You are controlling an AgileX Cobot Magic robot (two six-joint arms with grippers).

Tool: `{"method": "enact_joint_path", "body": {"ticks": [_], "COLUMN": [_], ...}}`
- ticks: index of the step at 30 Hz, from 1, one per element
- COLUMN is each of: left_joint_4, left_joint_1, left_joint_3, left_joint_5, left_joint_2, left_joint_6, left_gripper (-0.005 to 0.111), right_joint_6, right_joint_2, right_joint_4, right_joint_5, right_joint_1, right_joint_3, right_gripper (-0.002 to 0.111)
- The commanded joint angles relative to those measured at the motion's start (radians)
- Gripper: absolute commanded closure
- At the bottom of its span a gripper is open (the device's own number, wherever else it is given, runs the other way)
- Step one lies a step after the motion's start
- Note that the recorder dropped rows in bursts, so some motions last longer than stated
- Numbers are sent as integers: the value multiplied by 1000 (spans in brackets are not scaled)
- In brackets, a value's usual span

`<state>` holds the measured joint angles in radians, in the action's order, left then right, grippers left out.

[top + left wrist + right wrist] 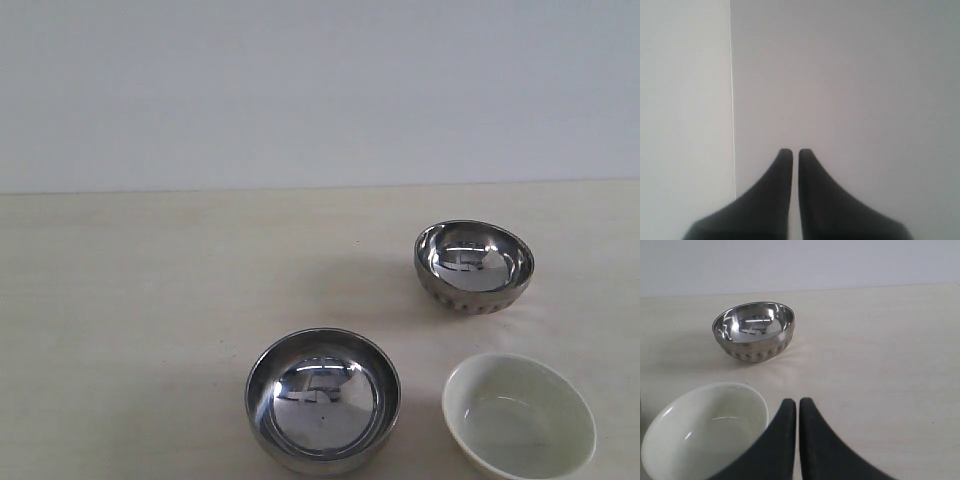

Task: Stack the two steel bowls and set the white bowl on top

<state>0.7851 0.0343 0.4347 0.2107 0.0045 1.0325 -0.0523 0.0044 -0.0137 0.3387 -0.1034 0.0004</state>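
1. The smooth-sided steel bowl (322, 400) stands upright on the pale wooden table (150, 300). It is at the front of the exterior view, a little left of the middle, and its mirror-bright inside reflects the surroundings.
2. The dimpled steel bowl (474, 266) stands upright farther back and to the right, well apart from the smooth one. A band of dimples runs round its lower side.
3. The white bowl (519, 416) sits upright at the front right. It is near the smooth-sided steel bowl but not touching it, and the dimpled steel bowl lies behind it. It is glossy and off-white.
4. Each of the three bowls rests on the table on its own; the stacking is not yet done.
5. The left gripper (791, 152) is clenched. Its two dark fingers lie side by side with only a thin slit between them, pinching nothing. Beyond them is a plain pale surface crossed by one thin straight line.
6. The right gripper (798, 402) is likewise closed tight on nothing. Its fingers are well above the table, clear of the white bowl and not touching it. The dimpled steel bowl stands farther off, ahead of the fingertips.
7. A plain pale wall (300, 90) rises behind the table.
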Motion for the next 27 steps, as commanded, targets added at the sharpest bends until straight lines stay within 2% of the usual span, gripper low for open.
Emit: {"method": "enact_joint_path", "body": {"ticks": [1, 3, 7, 8, 18, 27], "left_joint_4": [-45, -170, -662, -746, -809, -809], "left_joint_1": [3, 3, 3, 3, 3, 3], "left_joint_3": [-6, -6, -6, -6, -14, -126], "left_joint_5": [3, 1, 3, 3, 6, -11], "left_joint_2": [-5, -5, -5, -5, -5, -5], "left_joint_6": [2, 2, 2, 2, 2, 2], "left_gripper": [103, 103, 103, 103, 103, 103], "right_joint_6": [6, 6, 6, 6, 6, 6], "right_joint_2": [-4, -4, -4, -4, -4, -4], "right_joint_4": [0, 0, 0, 0, 0, 0], "right_joint_5": [-3, -3, -3, -3, -3, -3], "right_joint_1": [3, 3, 3, 3, 3, 3], "right_joint_3": [0, 0, 0, 0, 0, 0], "right_gripper": [108, 108, 108, 108, 108, 108]}}
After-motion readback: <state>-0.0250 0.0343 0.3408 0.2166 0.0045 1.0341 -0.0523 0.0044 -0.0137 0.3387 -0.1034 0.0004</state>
